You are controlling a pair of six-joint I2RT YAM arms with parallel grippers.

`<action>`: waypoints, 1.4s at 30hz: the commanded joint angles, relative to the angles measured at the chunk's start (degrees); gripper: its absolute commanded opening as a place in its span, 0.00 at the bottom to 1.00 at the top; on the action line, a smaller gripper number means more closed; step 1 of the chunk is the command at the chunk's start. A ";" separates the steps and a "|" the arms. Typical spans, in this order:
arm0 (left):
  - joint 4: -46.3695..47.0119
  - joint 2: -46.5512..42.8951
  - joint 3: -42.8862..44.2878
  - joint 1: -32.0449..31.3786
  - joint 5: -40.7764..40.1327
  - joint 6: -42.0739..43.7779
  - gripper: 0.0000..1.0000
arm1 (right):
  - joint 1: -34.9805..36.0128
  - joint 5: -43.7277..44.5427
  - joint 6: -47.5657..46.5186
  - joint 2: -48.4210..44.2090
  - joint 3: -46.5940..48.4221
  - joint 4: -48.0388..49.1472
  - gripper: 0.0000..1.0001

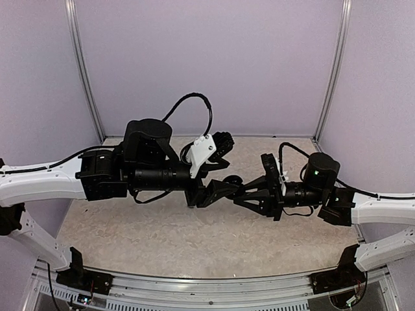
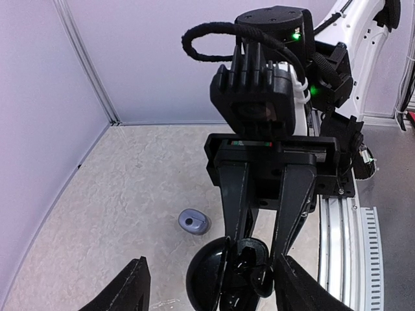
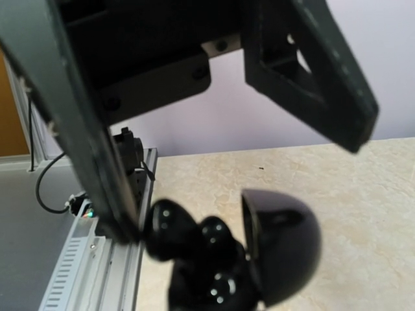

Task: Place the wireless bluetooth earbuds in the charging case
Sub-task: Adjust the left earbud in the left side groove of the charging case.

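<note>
The black charging case (image 1: 233, 180) sits between my two grippers with its domed lid (image 2: 206, 272) upright and open. It also shows in the right wrist view (image 3: 282, 243). Two black earbuds (image 3: 172, 230) (image 3: 217, 233) sit in its base, the outer one sticking out over the edge (image 2: 262, 278). My right gripper (image 2: 262, 243) straddles the base with its jaws partly apart; contact is unclear. One fingertip (image 3: 130, 233) is right beside the outer earbud. My left gripper (image 2: 213, 272) is wide open on either side of the case. One small blue-grey object (image 2: 194, 221) lies on the table beyond.
The aluminium rail (image 2: 337, 227) runs along the table's near edge. Purple walls and corner posts (image 1: 83, 71) enclose the beige marbled tabletop (image 1: 162, 233). In the top view both arms cover the middle of the table.
</note>
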 commanded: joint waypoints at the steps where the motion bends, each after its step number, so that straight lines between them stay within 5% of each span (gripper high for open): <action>1: 2.16 1.61 -0.41 -0.10 -0.93 -0.91 0.65 | 0.70 -0.93 -0.12 0.11 2.08 0.67 0.00; 42: 11.77 5.07 -2.35 5.55 9.72 -9.75 0.65 | 1.23 -3.91 0.23 -1.34 2.06 1.61 0.00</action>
